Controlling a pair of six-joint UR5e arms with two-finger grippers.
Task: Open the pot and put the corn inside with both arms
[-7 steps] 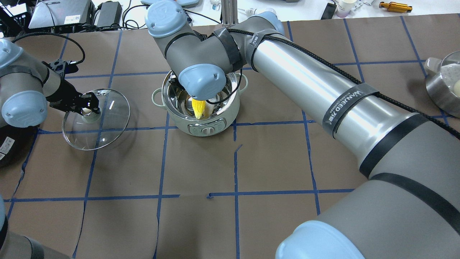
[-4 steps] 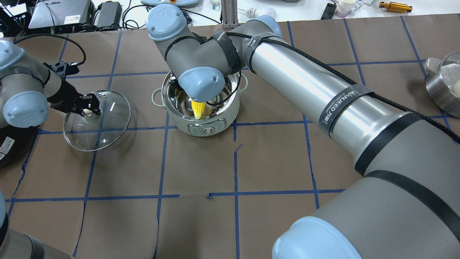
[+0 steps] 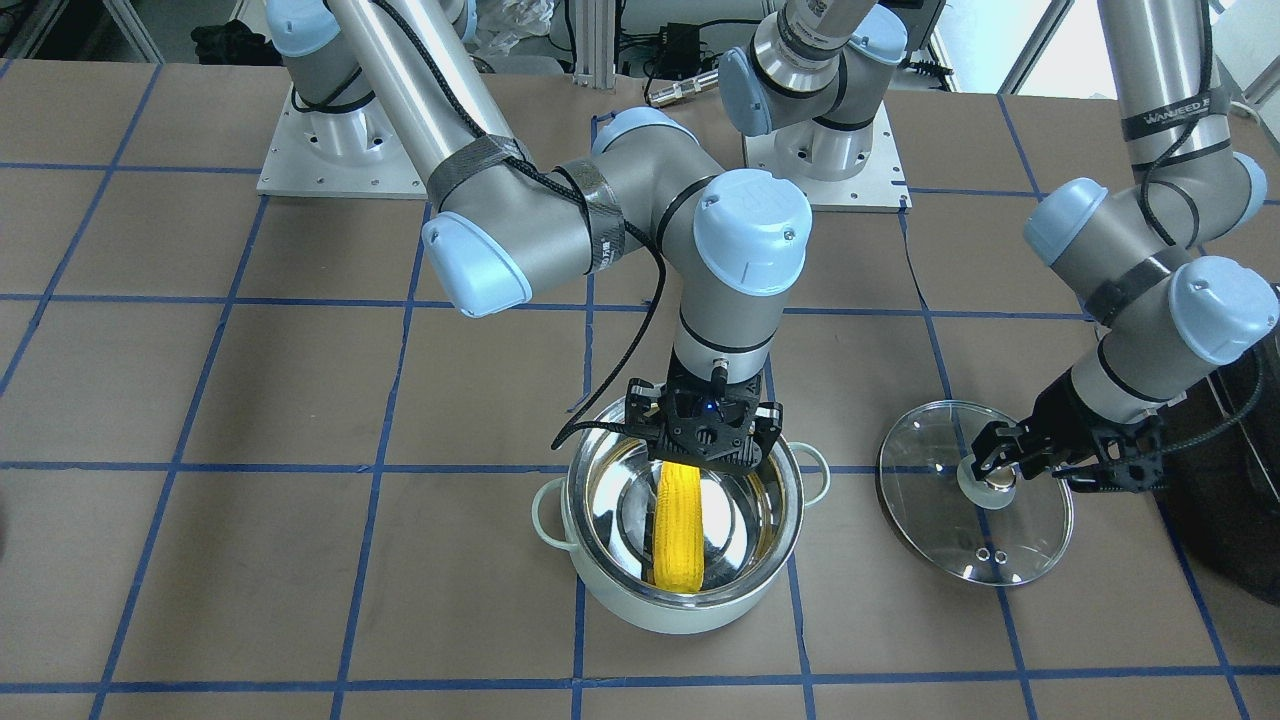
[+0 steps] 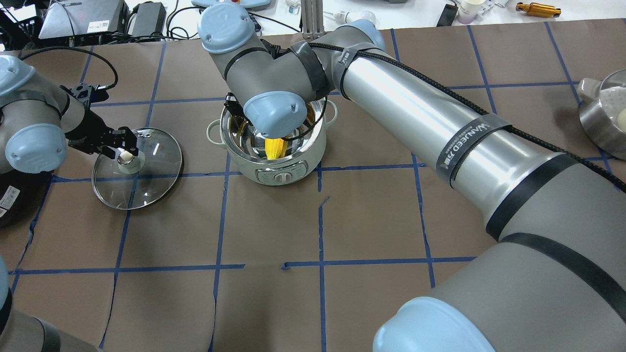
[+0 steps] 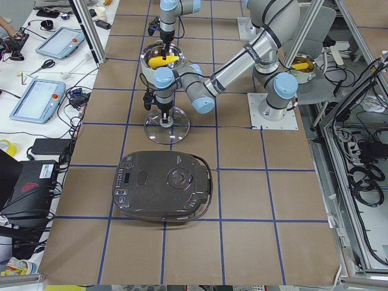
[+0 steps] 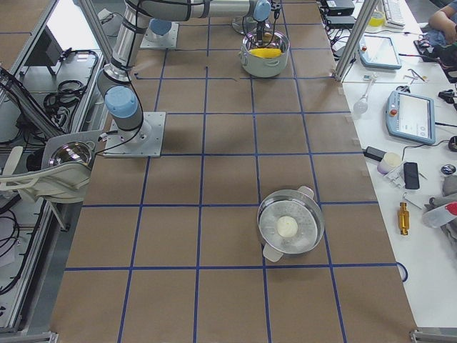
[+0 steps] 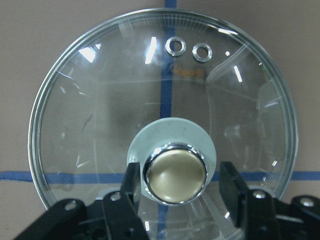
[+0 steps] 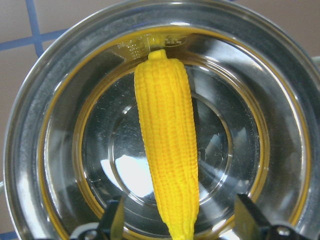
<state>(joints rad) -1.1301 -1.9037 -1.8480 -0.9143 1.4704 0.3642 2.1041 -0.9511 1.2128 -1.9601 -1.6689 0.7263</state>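
The right gripper [image 3: 708,462] hangs wide open above the pot [image 3: 690,612], clear of the corn [image 8: 167,150] lying inside; the left gripper [image 7: 180,186] straddles the lid [image 7: 100,100]'s knob [image 7: 175,174], 2 fingers [image 7: 233,189] slightly off it.

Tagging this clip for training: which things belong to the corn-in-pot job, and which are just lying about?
Job: pot, corn lying inside it, glass lid, left gripper, right gripper.
Lying about: black appliance, steel pan with a white ball.
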